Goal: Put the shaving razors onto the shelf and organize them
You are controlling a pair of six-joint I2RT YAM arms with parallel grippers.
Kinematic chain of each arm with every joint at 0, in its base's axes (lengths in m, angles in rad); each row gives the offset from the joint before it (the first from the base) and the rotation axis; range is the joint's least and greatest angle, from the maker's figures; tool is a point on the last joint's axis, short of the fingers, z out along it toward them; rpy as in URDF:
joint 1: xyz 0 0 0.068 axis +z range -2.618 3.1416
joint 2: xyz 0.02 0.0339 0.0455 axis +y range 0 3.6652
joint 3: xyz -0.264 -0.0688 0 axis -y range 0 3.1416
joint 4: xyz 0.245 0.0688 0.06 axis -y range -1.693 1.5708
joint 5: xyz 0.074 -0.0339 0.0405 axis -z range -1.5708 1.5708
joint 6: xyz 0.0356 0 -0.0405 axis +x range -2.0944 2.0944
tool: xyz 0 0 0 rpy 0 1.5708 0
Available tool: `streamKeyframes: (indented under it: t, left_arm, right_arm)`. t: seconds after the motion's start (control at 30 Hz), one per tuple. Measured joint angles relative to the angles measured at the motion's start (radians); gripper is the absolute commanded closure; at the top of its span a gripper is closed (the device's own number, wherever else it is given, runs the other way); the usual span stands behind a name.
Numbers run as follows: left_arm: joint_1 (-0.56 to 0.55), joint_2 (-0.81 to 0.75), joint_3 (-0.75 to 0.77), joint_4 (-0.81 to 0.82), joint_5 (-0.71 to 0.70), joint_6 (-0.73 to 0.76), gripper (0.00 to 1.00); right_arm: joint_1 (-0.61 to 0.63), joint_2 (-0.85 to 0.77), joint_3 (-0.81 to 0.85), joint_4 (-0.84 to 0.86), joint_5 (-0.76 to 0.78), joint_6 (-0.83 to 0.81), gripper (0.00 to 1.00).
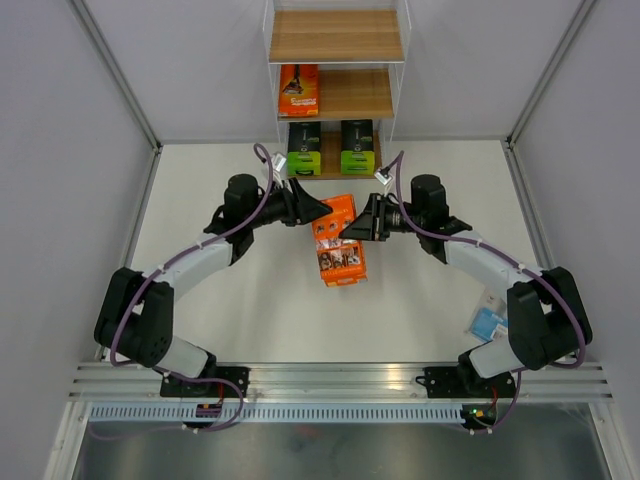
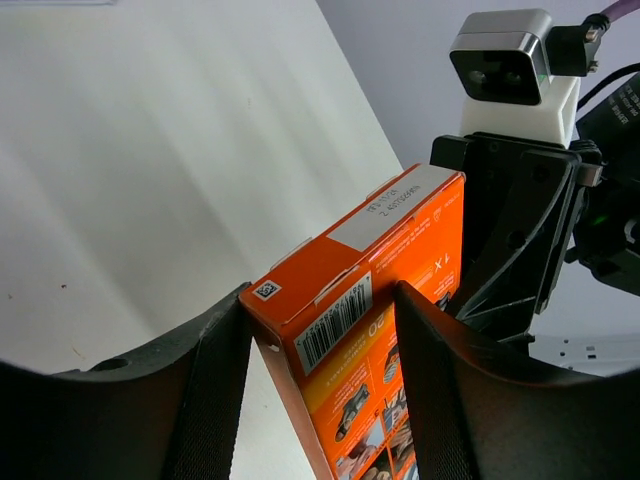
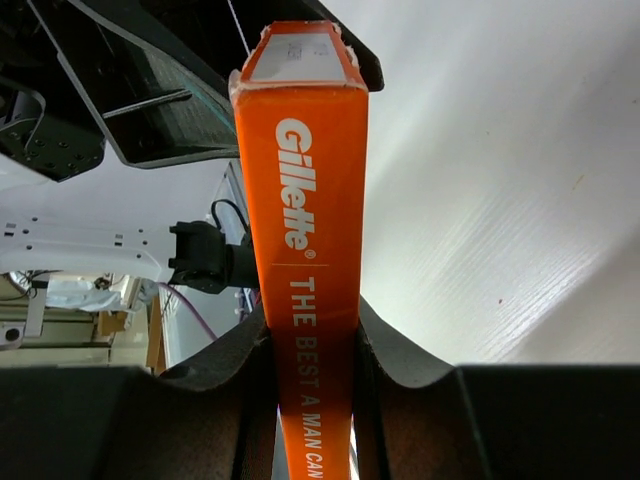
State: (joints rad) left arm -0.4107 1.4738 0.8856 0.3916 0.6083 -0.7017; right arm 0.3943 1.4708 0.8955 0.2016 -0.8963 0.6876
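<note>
An orange razor pack [image 1: 340,250] hangs above the tabletop between both arms. My right gripper [image 1: 352,228] is shut on its narrow spine [image 3: 305,200], one finger pressed to each side [image 3: 308,350]. My left gripper [image 1: 320,212] straddles the pack's top corner [image 2: 380,290]. Its jaws stand open [image 2: 320,340]: one finger is against the printed face and a gap shows beside the other. The shelf [image 1: 336,35] stands at the back. Its middle board holds a second orange pack [image 1: 298,90]. Two green-and-black packs [image 1: 304,148] [image 1: 357,147] stand on its bottom board.
A light blue pack [image 1: 488,322] lies on the table by the right arm's elbow. Grey walls close in the white table on the left, right and back. The right arm's wrist camera [image 2: 500,60] sits close in front of the left gripper.
</note>
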Motion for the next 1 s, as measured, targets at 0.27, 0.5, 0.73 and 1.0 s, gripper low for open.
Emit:
streamKeyframes:
  t: [0.27, 0.5, 0.73, 1.0]
  left_arm:
    - [-0.015, 0.016, 0.061, -0.194, -0.121, 0.052, 0.24]
    - [-0.032, 0.025, 0.189, -0.467, -0.332, 0.027, 0.26]
    - [-0.164, 0.125, 0.381, -0.639, -0.468, -0.072, 0.28]
    - [-0.248, 0.207, 0.463, -0.706, -0.528, -0.135, 0.28]
  right_arm:
    - [0.016, -0.003, 0.072, -0.229, 0.216, -0.096, 0.99]
    - [0.03, -0.017, 0.178, -0.481, 0.559, -0.252, 0.99]
    - [0.114, -0.017, 0.223, -0.618, 0.806, -0.389, 1.0]
    - [0.139, 0.011, 0.223, -0.705, 0.875, -0.462, 0.99]
